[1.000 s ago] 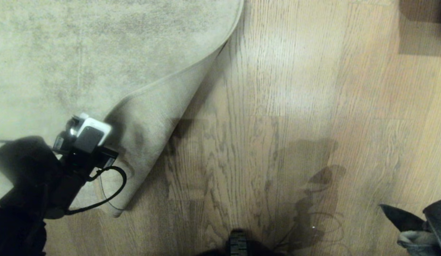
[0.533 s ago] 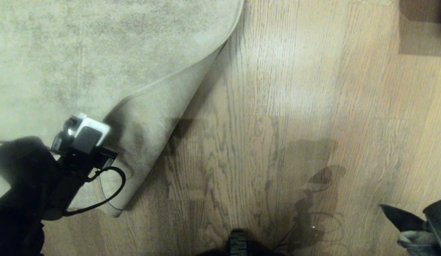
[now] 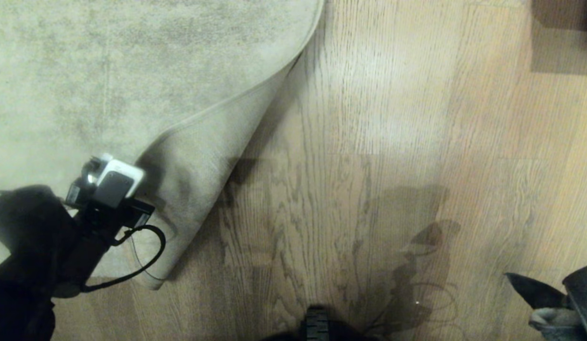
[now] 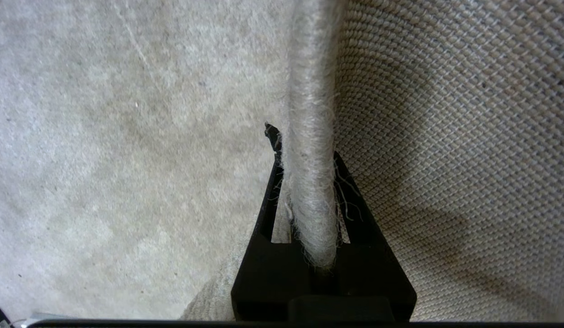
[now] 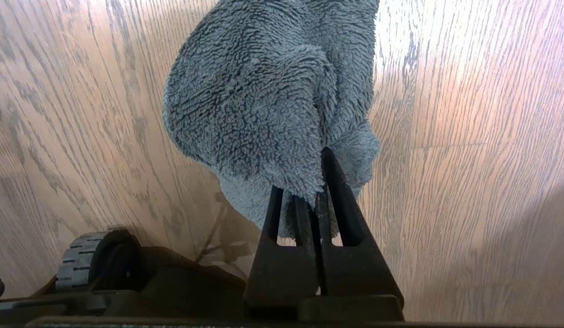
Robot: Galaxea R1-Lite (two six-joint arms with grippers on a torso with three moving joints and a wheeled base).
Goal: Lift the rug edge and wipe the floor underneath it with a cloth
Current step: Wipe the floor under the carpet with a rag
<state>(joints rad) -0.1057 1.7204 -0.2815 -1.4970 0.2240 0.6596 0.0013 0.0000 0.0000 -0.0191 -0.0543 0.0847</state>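
Left pincer (image 4: 307, 155), at the lower left of the head view, clamped on the rug edge (image 4: 309, 136), which is folded back so the woven underside (image 4: 445, 114) faces up. Bare floor (image 3: 369, 142) fills the centre and right of the frame. Right pincer (image 5: 309, 182), at the lower right corner, closed on the cloth (image 5: 263, 100), which hangs above the planks.
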